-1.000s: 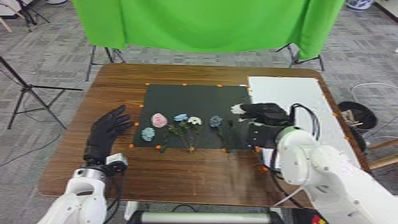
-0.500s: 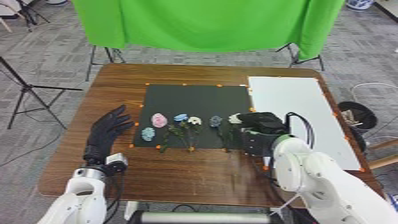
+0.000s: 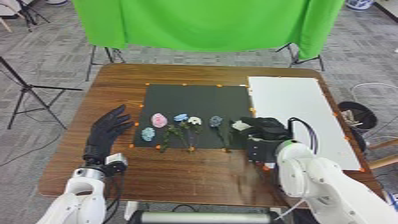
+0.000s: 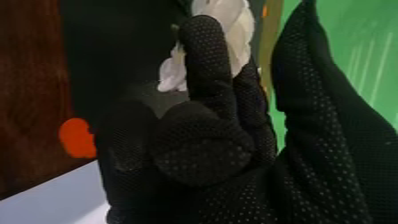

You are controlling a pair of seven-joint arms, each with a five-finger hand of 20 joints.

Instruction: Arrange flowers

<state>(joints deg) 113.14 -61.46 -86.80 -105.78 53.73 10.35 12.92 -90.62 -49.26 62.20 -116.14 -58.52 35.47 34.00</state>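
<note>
My right hand [image 3: 267, 127] is over the right edge of the black mat [image 3: 197, 97], curled on a white flower [image 3: 241, 125] whose bloom sticks out beyond the fingers. In the right wrist view the white petals [image 4: 238, 45] show behind the fingers of my right hand [image 4: 204, 150]; the glove hides the grip on the stem. On the mat lie a light blue flower [image 3: 147, 133], a pink flower [image 3: 159, 120], a blue flower [image 3: 180, 117], another white flower [image 3: 195, 120] and a grey-blue flower [image 3: 216, 121]. My left hand [image 3: 109, 127] rests open, left of the mat.
A white sheet [image 3: 298, 102] covers the table's right side, beside the black mat. Orange marks dot the edges of both. Bare brown wood [image 3: 191, 175] lies in front of the mat. A green cloth [image 3: 209, 25] hangs behind the table.
My right hand has moved back toward the table's front edge, and the white flower has come down the mat with it. My left hand has stayed still.
</note>
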